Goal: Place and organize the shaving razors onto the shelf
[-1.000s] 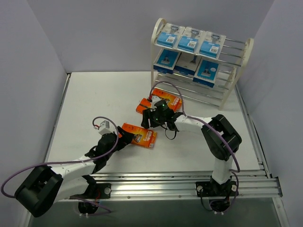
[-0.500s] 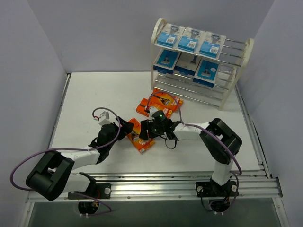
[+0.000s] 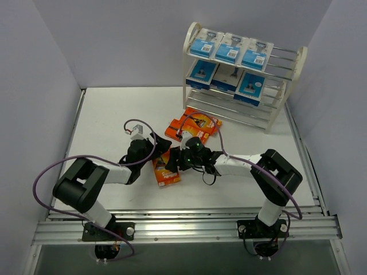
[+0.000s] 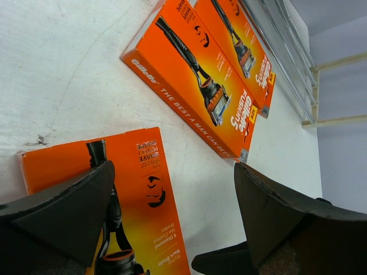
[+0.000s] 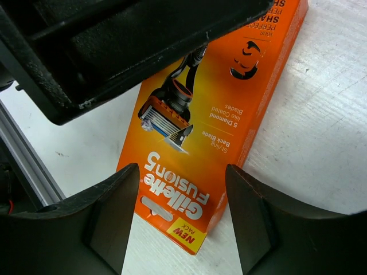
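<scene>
One orange razor box (image 3: pixel 166 172) lies flat on the table between both arms. My left gripper (image 3: pixel 156 154) stands open over its far end; in the left wrist view the box (image 4: pixel 140 189) runs under the left finger (image 4: pixel 69 212). From the right, my right gripper (image 3: pixel 179 160) hangs open above the same box (image 5: pixel 200 143), whose near end shows between its fingers (image 5: pixel 109 220). Two more orange boxes (image 3: pixel 195 124) lie side by side beyond, also in the left wrist view (image 4: pixel 195 74). The cream shelf (image 3: pixel 299 63) carries blue razor packs (image 3: pixel 229 50) on its top and middle tiers.
The shelf's bottom tier (image 3: pixel 241 112) shows bare rods. The left gripper's black body (image 5: pixel 114 46) fills the top of the right wrist view, close to the right fingers. Grey walls enclose the table; a metal rail (image 3: pixel 189 220) runs along the near edge.
The right gripper came down-left from the two far boxes to the lone box. The left arm swung up and right to it. The box turned from lying crosswise to pointing toward the near edge.
</scene>
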Available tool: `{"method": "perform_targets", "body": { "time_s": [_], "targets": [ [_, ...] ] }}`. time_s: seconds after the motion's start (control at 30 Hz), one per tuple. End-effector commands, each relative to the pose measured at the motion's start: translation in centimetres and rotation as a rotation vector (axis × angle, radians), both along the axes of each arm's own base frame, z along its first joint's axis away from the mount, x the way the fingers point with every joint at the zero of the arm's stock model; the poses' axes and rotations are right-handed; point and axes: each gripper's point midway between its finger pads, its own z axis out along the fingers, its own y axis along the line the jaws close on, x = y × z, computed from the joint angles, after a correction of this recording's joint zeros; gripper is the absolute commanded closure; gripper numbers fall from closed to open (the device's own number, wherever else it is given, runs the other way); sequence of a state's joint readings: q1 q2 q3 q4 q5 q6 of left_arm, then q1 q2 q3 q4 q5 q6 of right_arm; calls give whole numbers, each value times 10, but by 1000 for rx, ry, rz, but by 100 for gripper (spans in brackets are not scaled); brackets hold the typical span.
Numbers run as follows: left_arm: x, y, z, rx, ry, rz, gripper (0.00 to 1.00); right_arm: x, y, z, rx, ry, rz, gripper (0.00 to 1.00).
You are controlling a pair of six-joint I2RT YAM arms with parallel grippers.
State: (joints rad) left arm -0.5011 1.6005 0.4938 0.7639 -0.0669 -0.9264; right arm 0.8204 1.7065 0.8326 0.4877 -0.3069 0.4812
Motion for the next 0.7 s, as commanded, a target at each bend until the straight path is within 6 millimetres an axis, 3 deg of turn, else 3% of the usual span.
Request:
{"method": "perform_targets", "body": {
  "time_s": [0.0, 0.13, 0.3, 0.43, 0.53, 0.57, 0.67],
  "targets": [
    [13, -12, 28, -33, -100, -51, 6, -1, 2, 17, 44, -23, 7, 43],
    [25, -10, 43, -4, -136, -59, 6, 16, -19, 30, 36, -55, -65, 42],
    [31, -5, 74, 9, -181, -87, 6, 63, -67, 41, -47, -126, -256, 41],
    [25, -13, 90, 17, -212, -132, 6, 98, -92, 46, -138, -197, -355, 39],
    [14, -31, 90, 23, -218, -176, 6, 124, -103, 50, -157, -221, -401, 39],
    [12, -34, 89, 25, -217, -181, 6, 133, -102, 58, -146, -240, -408, 39],
    [5, -36, 93, 10, -233, -167, 6, 150, -102, 55, -176, -253, -411, 39]
  ]
}}
